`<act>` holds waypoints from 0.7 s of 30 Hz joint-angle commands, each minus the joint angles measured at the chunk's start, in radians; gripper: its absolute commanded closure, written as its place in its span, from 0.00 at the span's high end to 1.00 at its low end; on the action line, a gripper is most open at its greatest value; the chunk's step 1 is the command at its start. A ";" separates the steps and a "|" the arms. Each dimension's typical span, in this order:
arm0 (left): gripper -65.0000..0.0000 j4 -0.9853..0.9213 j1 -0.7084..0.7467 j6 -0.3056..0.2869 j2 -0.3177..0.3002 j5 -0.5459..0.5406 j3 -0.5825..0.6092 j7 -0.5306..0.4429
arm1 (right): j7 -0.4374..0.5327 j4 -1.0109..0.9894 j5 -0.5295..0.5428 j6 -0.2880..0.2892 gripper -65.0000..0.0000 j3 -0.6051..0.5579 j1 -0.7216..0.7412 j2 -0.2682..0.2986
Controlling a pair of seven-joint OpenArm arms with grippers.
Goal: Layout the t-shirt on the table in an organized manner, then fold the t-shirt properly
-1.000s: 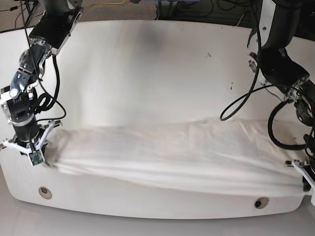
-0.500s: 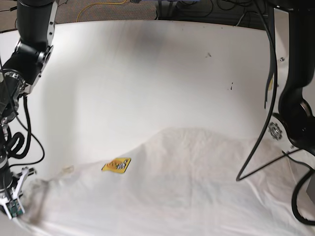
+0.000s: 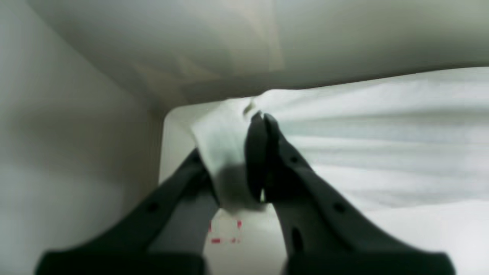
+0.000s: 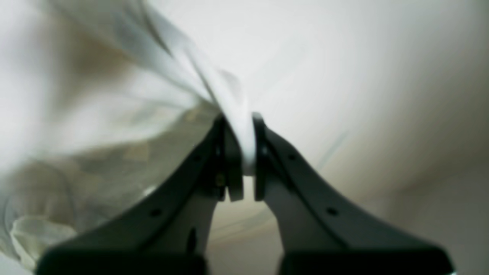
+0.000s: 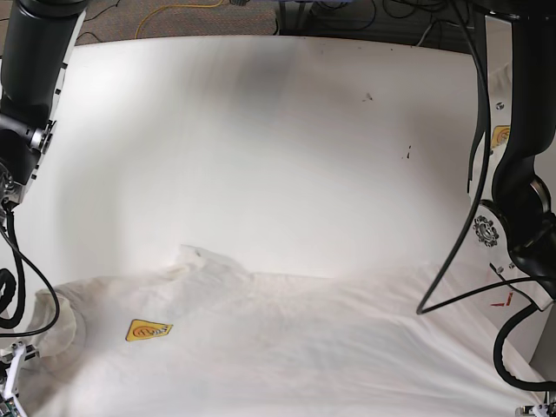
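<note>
The t-shirt lies spread across the near half of the desk, small orange-yellow logo facing up, collar area bunched toward the base view's left. Its lower portion runs out of that view, so the hem line cannot be assessed.

Left gripper: fingers pressed together, pinching a fold of the white fabric, which stretches taut to one side in long straight ridges. A red tape mark on the desk shows below the fingers.

Right gripper: fingers pinching a narrow band of fabric; the cloth beyond hangs in loose, blurred folds.

Step in hand, as judged: laying the garment flat before folding.

Procedure for a clean layout:
1. Maintain both pinches. Releasing one side first would probably let the fabric recoil and wrinkle.
2. Keep tension even between the two arms. The left-wrist view shows tight cloth, the right-wrist view slack cloth, so the right side likely needs more outward pull.
3. Lower both corners together, keeping the held edge parallel to the desk's near edge.
4. Verify that the bunched sleeve at the base view's left is flattened before any fold begins.
</note>
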 commanded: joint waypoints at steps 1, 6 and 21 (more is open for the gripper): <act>0.03 0.023 -0.058 -0.001 -0.015 -0.007 0.005 -0.034 | -0.004 0.007 -0.028 -0.014 0.04 0.011 0.027 0.020; 0.03 0.061 -0.058 -0.001 -0.020 -0.010 0.002 -0.009 | -0.004 0.013 -0.028 -0.014 0.04 0.045 -0.065 0.022; 0.03 0.402 0.153 -0.001 -0.022 -0.008 0.000 0.003 | -0.002 0.050 -0.020 -0.014 0.04 0.295 -0.429 -0.089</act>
